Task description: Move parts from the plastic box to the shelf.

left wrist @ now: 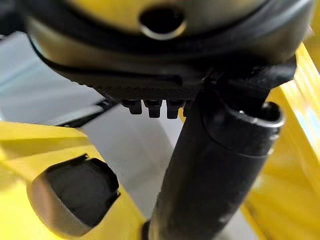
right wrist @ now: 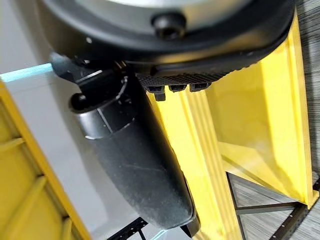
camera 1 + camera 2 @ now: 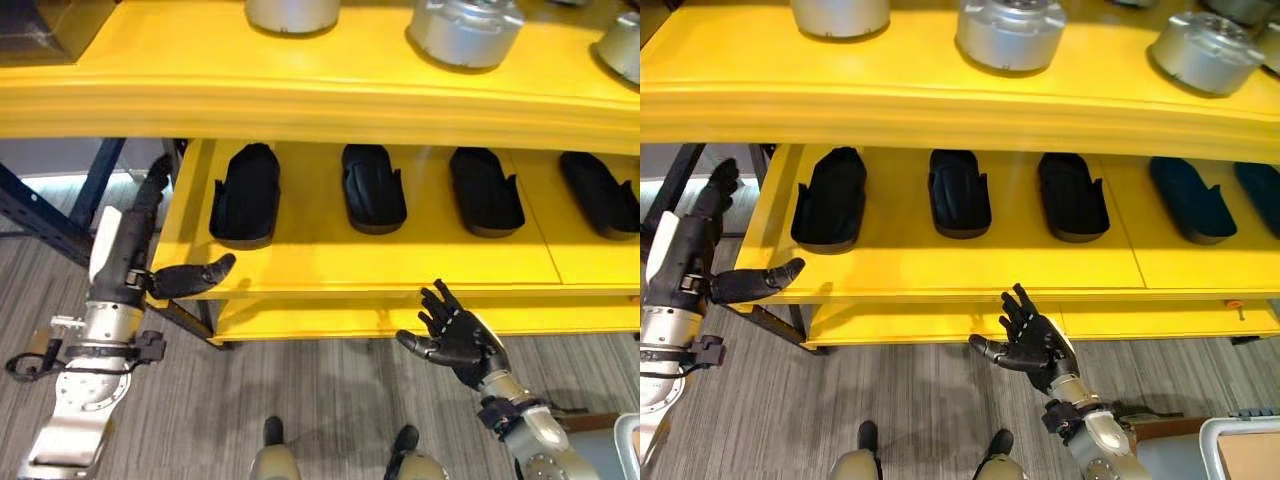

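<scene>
Hovering before the yellow shelf [image 3: 330, 265], we are spreading our right hand [image 3: 455, 338] open and empty. Our left hand [image 3: 190, 277] is pointing straight fingers, holding nothing, beside the leftmost black part [image 3: 245, 193].

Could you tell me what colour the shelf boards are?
Bright yellow shelf boards, seen best in the left eye view.

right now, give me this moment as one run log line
left hand: open, empty, at lower shelf left front corner | right hand: open, empty, below shelf front edge | black parts: in a row on lower shelf | silver parts: upper shelf
</scene>
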Available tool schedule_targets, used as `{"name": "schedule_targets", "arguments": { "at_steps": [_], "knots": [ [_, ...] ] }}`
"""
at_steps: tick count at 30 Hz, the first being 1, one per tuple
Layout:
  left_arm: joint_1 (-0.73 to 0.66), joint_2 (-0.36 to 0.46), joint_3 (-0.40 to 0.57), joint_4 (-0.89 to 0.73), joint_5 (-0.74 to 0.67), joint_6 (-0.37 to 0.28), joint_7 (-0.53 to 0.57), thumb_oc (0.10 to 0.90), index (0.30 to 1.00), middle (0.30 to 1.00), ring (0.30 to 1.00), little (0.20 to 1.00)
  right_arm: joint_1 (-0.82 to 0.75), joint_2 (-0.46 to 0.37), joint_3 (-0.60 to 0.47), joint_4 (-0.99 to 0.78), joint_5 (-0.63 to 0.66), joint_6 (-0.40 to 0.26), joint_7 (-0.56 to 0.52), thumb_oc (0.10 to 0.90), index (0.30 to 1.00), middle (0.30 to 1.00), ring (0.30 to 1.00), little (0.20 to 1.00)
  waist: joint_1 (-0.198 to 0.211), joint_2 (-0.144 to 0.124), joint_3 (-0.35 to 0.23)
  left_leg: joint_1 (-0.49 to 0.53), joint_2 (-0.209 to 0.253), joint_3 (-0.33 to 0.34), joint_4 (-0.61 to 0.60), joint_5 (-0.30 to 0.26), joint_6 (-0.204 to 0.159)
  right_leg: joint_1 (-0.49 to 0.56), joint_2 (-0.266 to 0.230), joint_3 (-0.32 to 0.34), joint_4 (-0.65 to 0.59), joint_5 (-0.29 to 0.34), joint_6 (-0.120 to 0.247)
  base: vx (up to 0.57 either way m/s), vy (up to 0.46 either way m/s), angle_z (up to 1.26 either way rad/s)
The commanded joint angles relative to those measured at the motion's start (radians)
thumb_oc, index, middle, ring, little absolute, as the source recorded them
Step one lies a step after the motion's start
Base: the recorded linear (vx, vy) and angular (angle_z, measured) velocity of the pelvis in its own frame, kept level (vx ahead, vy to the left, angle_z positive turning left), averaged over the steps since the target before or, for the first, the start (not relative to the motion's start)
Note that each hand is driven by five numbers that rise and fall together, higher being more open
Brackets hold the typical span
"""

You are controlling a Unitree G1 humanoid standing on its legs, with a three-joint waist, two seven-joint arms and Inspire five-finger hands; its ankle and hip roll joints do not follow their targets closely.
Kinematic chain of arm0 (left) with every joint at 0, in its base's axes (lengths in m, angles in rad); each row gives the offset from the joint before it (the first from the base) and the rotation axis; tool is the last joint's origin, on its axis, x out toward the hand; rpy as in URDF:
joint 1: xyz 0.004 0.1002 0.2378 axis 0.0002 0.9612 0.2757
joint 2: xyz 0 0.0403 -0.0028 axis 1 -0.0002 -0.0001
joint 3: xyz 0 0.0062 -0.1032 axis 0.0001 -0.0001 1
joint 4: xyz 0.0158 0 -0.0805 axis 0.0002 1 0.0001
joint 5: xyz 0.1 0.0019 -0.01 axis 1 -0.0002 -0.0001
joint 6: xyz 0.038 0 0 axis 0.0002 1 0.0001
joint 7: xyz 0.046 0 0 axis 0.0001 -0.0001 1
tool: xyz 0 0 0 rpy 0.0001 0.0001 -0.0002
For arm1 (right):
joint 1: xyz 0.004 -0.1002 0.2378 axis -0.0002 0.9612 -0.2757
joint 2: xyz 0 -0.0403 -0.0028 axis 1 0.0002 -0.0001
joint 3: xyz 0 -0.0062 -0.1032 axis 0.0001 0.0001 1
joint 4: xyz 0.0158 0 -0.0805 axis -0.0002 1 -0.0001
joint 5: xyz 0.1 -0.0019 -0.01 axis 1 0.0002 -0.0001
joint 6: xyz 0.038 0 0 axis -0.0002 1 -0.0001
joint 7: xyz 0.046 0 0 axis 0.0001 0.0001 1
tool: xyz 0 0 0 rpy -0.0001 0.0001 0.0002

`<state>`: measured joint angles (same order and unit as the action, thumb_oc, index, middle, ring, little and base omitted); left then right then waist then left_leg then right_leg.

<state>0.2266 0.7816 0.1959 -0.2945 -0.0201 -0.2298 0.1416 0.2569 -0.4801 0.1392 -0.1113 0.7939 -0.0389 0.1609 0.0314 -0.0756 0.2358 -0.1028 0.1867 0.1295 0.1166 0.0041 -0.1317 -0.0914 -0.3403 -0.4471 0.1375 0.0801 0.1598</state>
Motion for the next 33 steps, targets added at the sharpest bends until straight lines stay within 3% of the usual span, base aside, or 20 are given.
{"name": "schedule_targets", "arguments": {
  "at_steps": [1, 2, 5, 9, 19, 33],
  "knots": [
    [-0.043, 0.074, 0.081, -0.060, 0.153, -0.092, 0.039, 0.900, 1.000, 1.000, 1.000, 1.000, -0.036, -0.014, -0.048, -0.087, 0.006, -0.086, 0.040, 0.900, 1.000, 1.000, 1.000, 1.000, 0.001, -0.036, -0.053, 0.012, 0.022, -0.013, -0.038, 0.002, 0.023, 0.113, -0.063, -0.025, 0.008, 0.009, 0.071, 0.02, -0.003, -0.04],
    [-0.025, 0.074, 0.086, -0.070, 0.195, -0.094, 0.048, 0.900, 1.000, 1.000, 1.000, 1.000, -0.032, -0.018, -0.053, -0.089, 0.006, -0.087, 0.044, 0.900, 1.000, 1.000, 1.000, 1.000, 0.002, -0.036, -0.053, 0.016, 0.023, -0.013, -0.039, 0.001, 0.023, 0.115, -0.062, -0.024, 0.007, 0.007, 0.071, 0.00, 0.000, 0.00],
    [0.082, 0.107, 0.091, -0.107, 0.503, -0.102, 0.086, 0.900, 1.000, 1.000, 1.000, 1.000, -0.007, -0.036, -0.072, -0.104, -0.007, -0.095, 0.044, 0.900, 1.000, 1.000, 1.000, 1.000, 0.003, -0.039, -0.037, 0.024, 0.032, -0.011, -0.039, -0.001, 0.020, 0.124, -0.051, -0.023, -0.002, -0.004, 0.069, 0.00, 0.000, 0.00],
    [0.102, 0.121, 0.057, -0.065, 0.602, -0.084, 0.098, 0.900, 1.000, 1.000, 1.000, 1.000, -0.008, -0.043, -0.080, -0.111, -0.004, -0.100, 0.034, 0.900, 1.000, 1.000, 1.000, 1.000, 0.003, -0.042, -0.028, 0.020, 0.033, -0.011, -0.038, 0.001, 0.020, 0.125, -0.046, -0.020, -0.007, -0.007, 0.068, 0.00, 0.000, 0.00],
    [0.117, 0.076, 0.045, 0.072, 0.637, -0.042, 0.107, 0.900, 1.000, 1.000, 1.000, 1.000, -0.013, -0.035, -0.101, -0.094, -0.012, -0.100, 0.015, 0.900, 1.000, 1.000, 1.000, 1.000, 0.010, -0.058, -0.002, 0.000, 0.036, -0.013, -0.025, 0.002, 0.021, 0.115, -0.037, -0.015, -0.013, -0.009, 0.061, 0.00, 0.000, 0.00],
    [-0.022, 0.038, -0.057, 0.270, 0.658, 0.025, 0.134, 0.900, 1.000, 1.000, 1.000, 1.000, -0.048, -0.034, -0.090, -0.081, -0.005, -0.101, -0.007, 0.900, 1.000, 1.000, 1.000, 1.000, -0.007, -0.076, 0.017, -0.022, 0.046, -0.002, -0.023, 0.014, 0.015, 0.087, -0.028, -0.001, -0.018, -0.006, 0.052, 0.00, 0.001, -0.01]
  ]
}}
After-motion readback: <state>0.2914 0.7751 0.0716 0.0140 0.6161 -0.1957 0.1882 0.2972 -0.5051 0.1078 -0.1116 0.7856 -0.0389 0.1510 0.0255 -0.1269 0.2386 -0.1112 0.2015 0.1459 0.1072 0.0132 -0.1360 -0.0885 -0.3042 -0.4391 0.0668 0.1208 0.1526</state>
